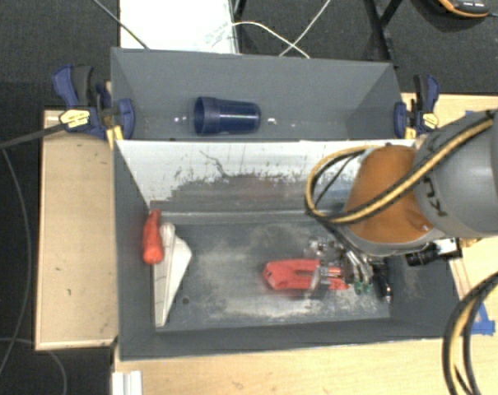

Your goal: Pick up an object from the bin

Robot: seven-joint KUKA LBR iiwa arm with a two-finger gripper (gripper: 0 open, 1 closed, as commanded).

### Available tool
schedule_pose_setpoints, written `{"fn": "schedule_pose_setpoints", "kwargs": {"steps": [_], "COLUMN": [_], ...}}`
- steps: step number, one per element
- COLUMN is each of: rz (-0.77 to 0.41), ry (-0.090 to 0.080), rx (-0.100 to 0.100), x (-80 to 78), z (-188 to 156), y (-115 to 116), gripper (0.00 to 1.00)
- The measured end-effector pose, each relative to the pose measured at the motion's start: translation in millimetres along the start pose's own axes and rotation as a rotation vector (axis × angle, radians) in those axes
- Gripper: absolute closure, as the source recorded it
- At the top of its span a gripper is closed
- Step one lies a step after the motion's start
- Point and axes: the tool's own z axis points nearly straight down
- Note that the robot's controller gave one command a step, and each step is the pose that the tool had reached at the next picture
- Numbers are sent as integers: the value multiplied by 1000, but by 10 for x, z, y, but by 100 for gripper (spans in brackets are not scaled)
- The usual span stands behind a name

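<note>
Grey metal bin [232,257] holds, at its left wall, a slim orange-red piece [152,239] touching a white wedge [171,271]. Behind, a dark blue cup [225,115] lies on its side. Right of centre, a flat red object [288,275] lies on the floor. The end effector [329,271] is at its right end; whether it is apart or together cannot be told.

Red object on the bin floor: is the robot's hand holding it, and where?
Cannot be told; the hand sits over the right end of the red object.
</note>
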Motion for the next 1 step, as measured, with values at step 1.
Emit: {"fn": "schedule_pose_setpoints", "kwargs": {"steps": [1], "rz": [-1], "ry": [9], "rx": [1], "x": [24], "z": [-253], "y": [-3], "gripper": [100]}}
